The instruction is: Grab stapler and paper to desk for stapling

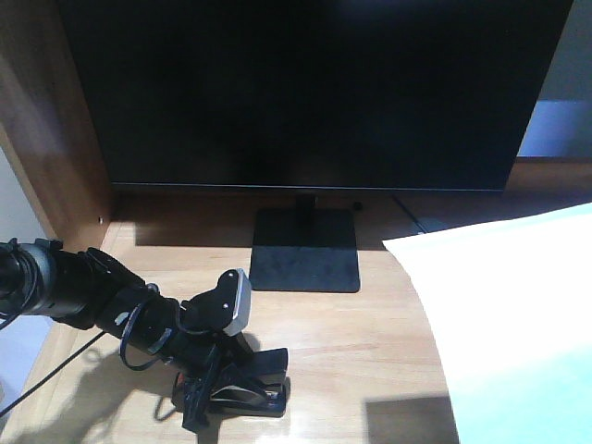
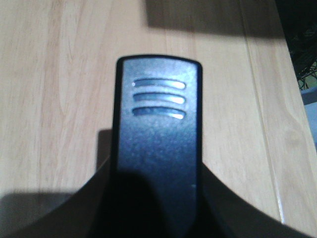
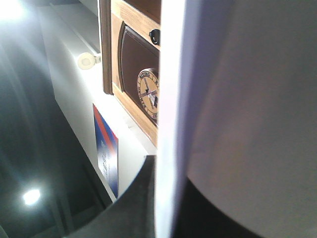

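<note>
The black stapler [image 1: 264, 370] is at the desk's [image 1: 361, 342] front left, with my left gripper [image 1: 217, 393] shut on its rear. In the left wrist view the stapler [image 2: 158, 129] juts forward between the dark fingers of the left gripper [image 2: 156, 203], low over the wooden desk [image 2: 49, 99]. I cannot tell whether it touches the wood. The white paper [image 1: 509, 314] hangs over the desk's right side. In the right wrist view the paper [image 3: 171, 99] runs edge-on through my right gripper [image 3: 168, 203], which is shut on it. The right gripper is out of the front view.
A large black monitor [image 1: 314, 92] stands at the back on a flat black base [image 1: 305, 254]. A wooden side panel [image 1: 46, 120] rises at the left. The left arm's cables [image 1: 139, 342] trail over the desk. The desk's edge [image 2: 292, 148] runs past the stapler.
</note>
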{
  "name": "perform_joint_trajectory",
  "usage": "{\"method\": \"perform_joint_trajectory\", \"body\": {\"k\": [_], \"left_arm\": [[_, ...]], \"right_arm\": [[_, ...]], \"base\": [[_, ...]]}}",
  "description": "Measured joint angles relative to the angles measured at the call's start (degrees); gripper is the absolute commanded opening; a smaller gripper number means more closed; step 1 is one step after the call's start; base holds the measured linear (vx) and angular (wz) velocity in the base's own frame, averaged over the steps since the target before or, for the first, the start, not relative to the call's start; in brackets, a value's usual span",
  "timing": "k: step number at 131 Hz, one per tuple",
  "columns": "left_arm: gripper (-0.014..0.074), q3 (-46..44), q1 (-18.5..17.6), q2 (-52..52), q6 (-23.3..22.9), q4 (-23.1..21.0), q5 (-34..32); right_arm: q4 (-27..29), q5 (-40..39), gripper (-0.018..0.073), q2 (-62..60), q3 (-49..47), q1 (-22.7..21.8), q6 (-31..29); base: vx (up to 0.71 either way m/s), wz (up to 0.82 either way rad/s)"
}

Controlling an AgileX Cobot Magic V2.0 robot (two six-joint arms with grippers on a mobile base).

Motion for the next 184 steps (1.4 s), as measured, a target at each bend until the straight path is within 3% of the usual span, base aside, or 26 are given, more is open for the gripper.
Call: {"method": "perform_joint_trajectory", "body": {"k": [28,43,49,62,90,118,184], "left_arm": [[0.0529,0.0,0.0,0.0,-0.26,-0.4,0.62],[0.0687,0.0,0.0,0.0,-3.18,-0.41,0.62],[0.0736,0.0,0.0,0.0,-4.78,-0.48,0.56],[0.0731,0.0,0.0,0.0,-6.8,-0.51,0.56],[0.0674,0.0,0.0,-2.28,-7.65,-0.42,0.56],[0.0552,0.0,0.0,-7.53,-7.76,0.32,0.56],[0.0113,0.0,0.0,-15.2,-13.6,0.74,1.43]], "right_arm": [[0.0,0.0,-0.0006,0.0,0.0,0.0,0.0],[0.0,0.0,-0.0006,0.0,0.0,0.0,0.0],[0.0,0.0,-0.0006,0.0,0.0,0.0,0.0],[0.0,0.0,-0.0006,0.0,0.0,0.0,0.0],[0.0,0.0,-0.0006,0.0,0.0,0.0,0.0],[0.0,0.0,-0.0006,0.0,0.0,0.0,0.0],[0.0,0.0,-0.0006,0.0,0.0,0.0,0.0]], "base": [[0.0,0.0],[0.0,0.0],[0.0,0.0],[0.0,0.0],[0.0,0.0],[0.0,0.0],[0.0,0.0]]}}
